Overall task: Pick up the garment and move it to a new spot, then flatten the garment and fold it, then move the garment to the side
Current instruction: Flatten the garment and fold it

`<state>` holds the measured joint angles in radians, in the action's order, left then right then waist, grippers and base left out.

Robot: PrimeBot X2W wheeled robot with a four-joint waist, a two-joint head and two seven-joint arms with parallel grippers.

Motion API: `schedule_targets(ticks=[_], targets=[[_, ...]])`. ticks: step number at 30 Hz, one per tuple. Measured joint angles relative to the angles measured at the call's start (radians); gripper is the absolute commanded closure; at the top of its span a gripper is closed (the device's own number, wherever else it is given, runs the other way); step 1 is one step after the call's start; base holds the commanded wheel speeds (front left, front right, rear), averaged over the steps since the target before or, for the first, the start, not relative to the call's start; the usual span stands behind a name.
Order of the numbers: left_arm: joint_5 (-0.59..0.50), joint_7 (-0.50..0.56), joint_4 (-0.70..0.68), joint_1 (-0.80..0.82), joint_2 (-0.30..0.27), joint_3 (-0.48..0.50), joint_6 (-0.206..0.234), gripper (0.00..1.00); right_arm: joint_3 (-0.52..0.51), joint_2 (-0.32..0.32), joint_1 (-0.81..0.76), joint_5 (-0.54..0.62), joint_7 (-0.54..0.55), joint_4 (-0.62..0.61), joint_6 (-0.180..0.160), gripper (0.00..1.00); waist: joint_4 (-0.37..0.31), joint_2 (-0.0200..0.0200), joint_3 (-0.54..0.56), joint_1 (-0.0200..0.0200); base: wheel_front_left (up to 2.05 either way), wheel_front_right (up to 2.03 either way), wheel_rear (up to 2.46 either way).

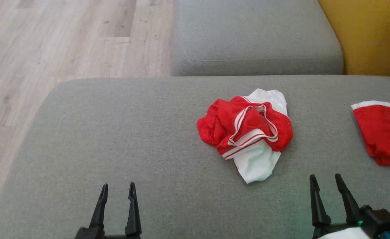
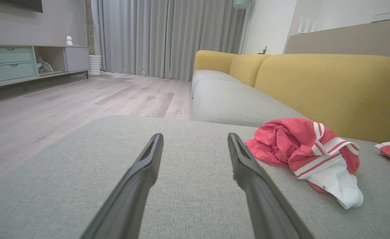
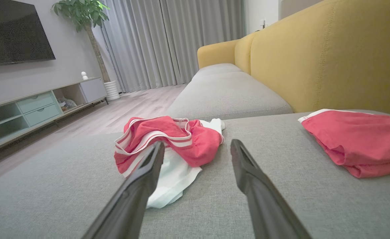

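While the left gripper (image 1: pixel 118 184) and right gripper (image 1: pixel 325 176) gape empty, the garment (image 1: pixel 248 132) lies crumpled.
Garment right of centre on cushion (image 1: pixel 115 132); grippers along bottom edge.

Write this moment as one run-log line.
garment: crumpled on grey cushion | left gripper: open, empty | right gripper: open, empty | stage: not yet flattened
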<state>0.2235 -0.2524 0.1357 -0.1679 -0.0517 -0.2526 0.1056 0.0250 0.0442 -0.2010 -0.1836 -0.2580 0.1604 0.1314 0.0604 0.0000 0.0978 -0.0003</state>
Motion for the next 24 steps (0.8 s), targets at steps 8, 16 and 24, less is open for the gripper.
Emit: schedule_targets(ticks=[8,16,24], targets=[[-0.014,0.000,0.000,0.001,0.000,0.002,-0.009,0.00,0.001,-0.001,-0.003,0.000,0.000,0.001,0.000,0.00,0.008,0.0000,0.007,0.0002,0.00,0.00,0.00],[-0.021,0.000,0.006,0.001,0.000,-0.002,-0.009,0.00,0.002,-0.001,-0.003,-0.003,0.000,0.003,0.000,0.00,0.003,0.0000,0.008,0.0003,0.00,0.00,0.00],[-0.028,0.000,0.012,0.001,0.000,-0.004,-0.009,0.00,0.004,-0.001,-0.003,-0.004,0.000,0.004,0.000,0.00,-0.004,0.0000,-0.006,0.0003,0.00,0.00,0.00]])
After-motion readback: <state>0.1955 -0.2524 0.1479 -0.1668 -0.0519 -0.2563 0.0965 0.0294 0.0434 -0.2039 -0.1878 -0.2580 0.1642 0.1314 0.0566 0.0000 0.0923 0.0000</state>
